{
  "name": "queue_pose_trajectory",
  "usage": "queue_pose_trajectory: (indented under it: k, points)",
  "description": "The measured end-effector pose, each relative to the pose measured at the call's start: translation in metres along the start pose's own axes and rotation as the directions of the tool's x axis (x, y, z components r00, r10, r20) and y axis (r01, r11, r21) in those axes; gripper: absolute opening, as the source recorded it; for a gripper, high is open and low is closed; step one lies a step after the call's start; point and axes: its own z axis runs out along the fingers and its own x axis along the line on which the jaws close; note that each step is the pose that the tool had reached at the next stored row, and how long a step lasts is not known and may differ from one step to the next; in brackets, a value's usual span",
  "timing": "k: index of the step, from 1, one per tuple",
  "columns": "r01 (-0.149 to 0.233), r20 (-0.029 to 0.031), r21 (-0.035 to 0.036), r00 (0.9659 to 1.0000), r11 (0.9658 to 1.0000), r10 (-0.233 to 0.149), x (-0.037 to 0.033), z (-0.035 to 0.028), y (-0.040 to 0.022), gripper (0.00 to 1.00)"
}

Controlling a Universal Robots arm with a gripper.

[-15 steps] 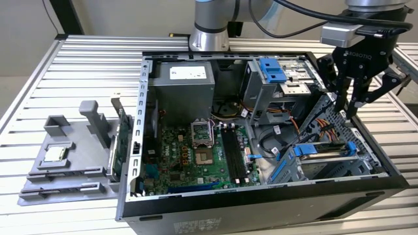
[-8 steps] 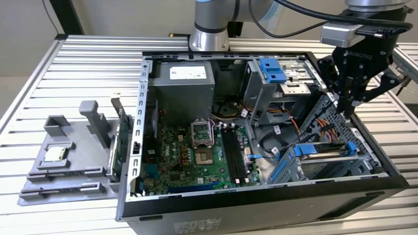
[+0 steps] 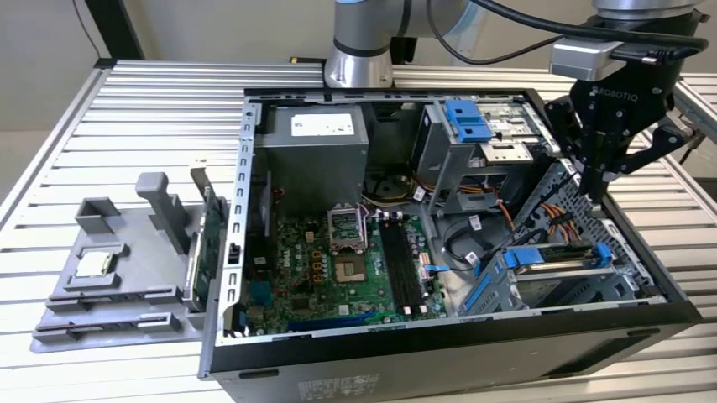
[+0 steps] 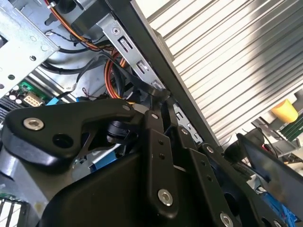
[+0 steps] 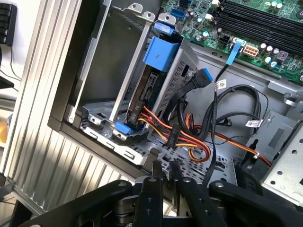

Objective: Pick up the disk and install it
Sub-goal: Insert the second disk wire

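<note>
Black, matte, jointed metal gripper (image 5: 164,166) links sit closest in both wrist views, bolted with shiny round screws; its 2 slim fingertips (image 5: 155,165) look drawn together with nothing between them; in the exterior view it hangs above the case's far right corner, pointing down and apart from the drive bay. Below it, the flat silver metal disk with a dark edge and blue plastic rails (image 5: 144,92) stands on edge inside the perforated grey sheet-metal drive cage (image 5: 177,75), at the exterior view's lower right of the open black steel computer case (image 3: 448,369). Judging by this, pick-up and insertion look done; whether the rails are fully latched I cannot tell, and a cable visibly reaches the disk. Glossy orange, red and yellow wires (image 5: 189,142) loop just beside the cage; the green circuit board (image 3: 336,269) lies flat in the middle, studded with small parts; the case rests on a ribbed, slatted aluminium table (image 3: 146,109).
</note>
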Motion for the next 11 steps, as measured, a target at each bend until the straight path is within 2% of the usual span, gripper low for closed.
queue_pose_trajectory:
  k: [11]
  points:
    - [0.0, 0.0002, 0.0002, 1.0, 1.0, 0.0, 0.0, 0.0001, -0.0001, 0.0]
